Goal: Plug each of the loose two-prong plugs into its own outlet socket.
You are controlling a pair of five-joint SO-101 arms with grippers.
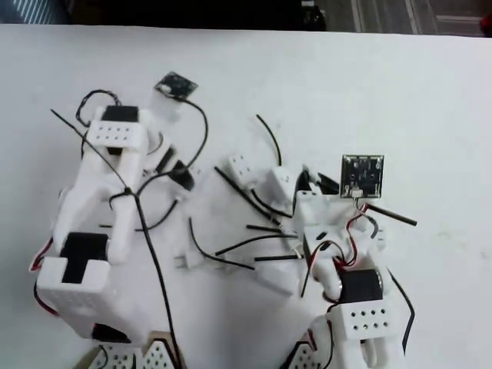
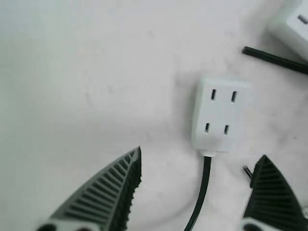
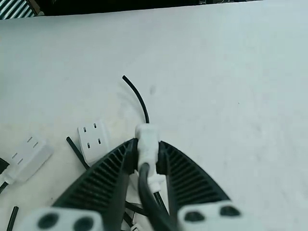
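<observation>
Plugs: none seated yet, we judge; right gripper [image 3: 147, 147] pinches one white plug [image 3: 147, 134]; left gripper [image 2: 201, 155] spread above an outlet socket [image 2: 219, 113] near the middle of the table [image 1: 407, 84].

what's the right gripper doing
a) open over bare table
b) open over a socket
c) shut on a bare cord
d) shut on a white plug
d: the right gripper is shut on the white plug, with the plug's black cord running back between the fingers toward the wrist.
</observation>
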